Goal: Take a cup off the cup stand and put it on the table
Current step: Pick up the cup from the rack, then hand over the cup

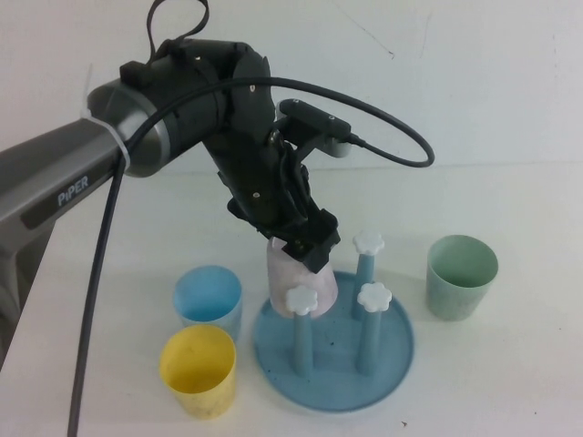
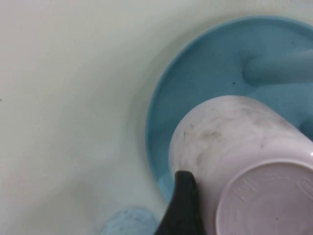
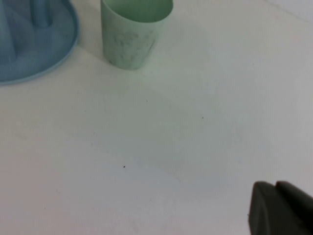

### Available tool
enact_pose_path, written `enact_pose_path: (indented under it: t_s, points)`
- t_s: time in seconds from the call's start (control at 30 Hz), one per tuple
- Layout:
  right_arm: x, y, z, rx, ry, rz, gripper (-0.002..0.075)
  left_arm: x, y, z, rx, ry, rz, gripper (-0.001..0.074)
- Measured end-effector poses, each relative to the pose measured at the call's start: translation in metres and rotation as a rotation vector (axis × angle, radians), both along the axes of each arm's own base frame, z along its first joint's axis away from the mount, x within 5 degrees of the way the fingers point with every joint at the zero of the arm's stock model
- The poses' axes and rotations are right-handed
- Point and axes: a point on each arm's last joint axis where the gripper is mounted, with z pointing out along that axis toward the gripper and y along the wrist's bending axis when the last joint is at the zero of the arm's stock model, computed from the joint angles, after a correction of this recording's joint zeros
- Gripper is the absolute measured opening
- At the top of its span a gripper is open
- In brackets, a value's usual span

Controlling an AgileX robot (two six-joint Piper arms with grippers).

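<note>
White counter (image 1: 510,209). Pink cup (image 1: 290,273) upside down on stand (image 1: 339,390), 10 o'clock post. Left pincer (image 1: 305,248) spread around it. Right pincer (image 3: 279,208) pressed together, parked over the counter near the green cup (image 3: 133,34). Cup likely light, stiff, slippery; grip mid-wall.

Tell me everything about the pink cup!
The pink cup is a small pale tumbler, speckled whitish-pink, plastic-looking, with faint grey smudges. It sits upside down on the far-left post of the blue cup stand, its flat bottom facing up. The left gripper is down over it with jaws wide around its sides; one dark fingertip lies against its wall. Its inside is hidden.
</note>
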Motion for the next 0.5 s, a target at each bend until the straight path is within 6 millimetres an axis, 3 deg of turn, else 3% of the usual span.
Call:
enact_pose_path:
  t_s: [0.13,0.5]
  points:
    - [0.0,0.0,0.0,0.0,-0.006,-0.002,-0.0002,-0.002,0.001,0.019,0.023,0.019,-0.02,0.0533]
    - [0.003,0.0,0.004,0.027,-0.046,-0.014,-0.0002,-0.004,0.003,0.113,-0.119,-0.196,0.019,0.0532]
